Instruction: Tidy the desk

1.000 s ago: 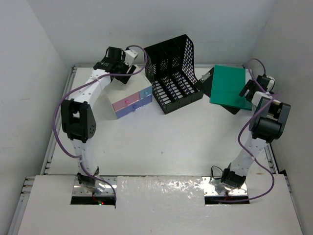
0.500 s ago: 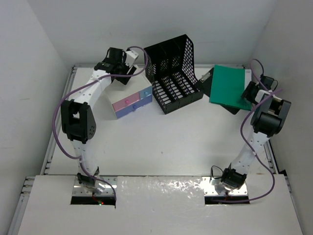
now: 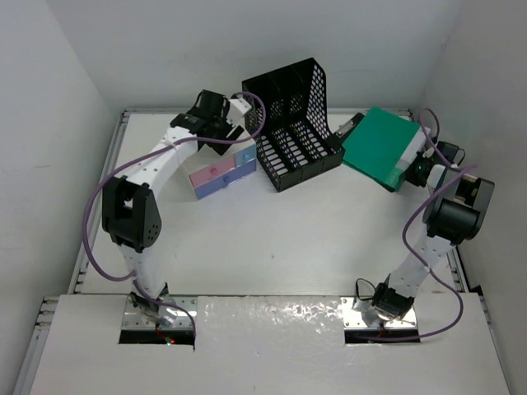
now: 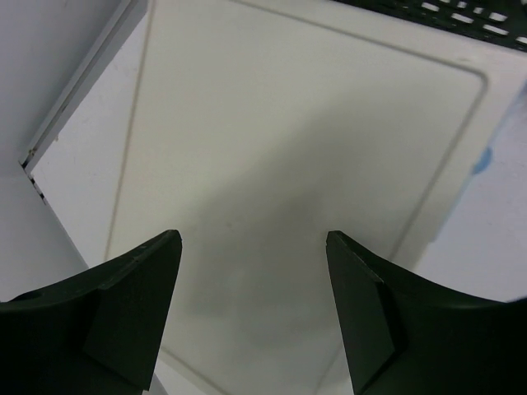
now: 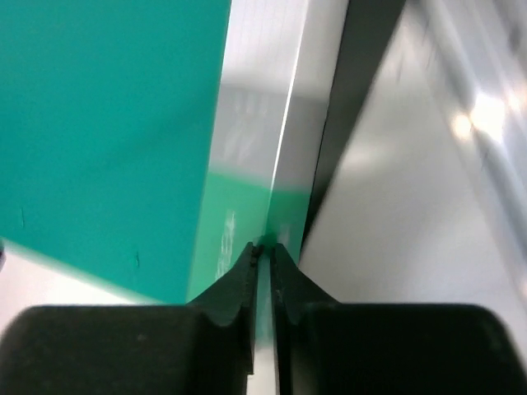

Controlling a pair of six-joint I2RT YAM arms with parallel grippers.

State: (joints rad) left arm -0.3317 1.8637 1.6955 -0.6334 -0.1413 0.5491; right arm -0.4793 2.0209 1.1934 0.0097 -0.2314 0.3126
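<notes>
Desk: white top with a pale rim, fills the floor of the top view. Both arm bases sit at its near edge and everything else lies toward its far side.

Black mesh file rack: stands at the far centre, skewed to the desk edges, open slots facing up and toward the near side.

Green book: right of the rack, near the far right corner. Tilted, with its right edge raised and a white-and-green spine showing along that side. A dark clipboard pokes out at the book's far-left corner, clip end toward the rack.

Drawer box: just left of the rack. Pink and blue drawer fronts face the near side. The cream top is largely covered from above by the left arm.

Right gripper: at the book's raised right edge. Wrist view shows the fingers nearly together, with nothing between them, against the book's green-and-white spine. A dark board edge lies just right of it.

Left gripper: over the box top. In the wrist view the gripper has its fingers spread wide, nothing between them. The tips are clear of the cream surface.
</notes>
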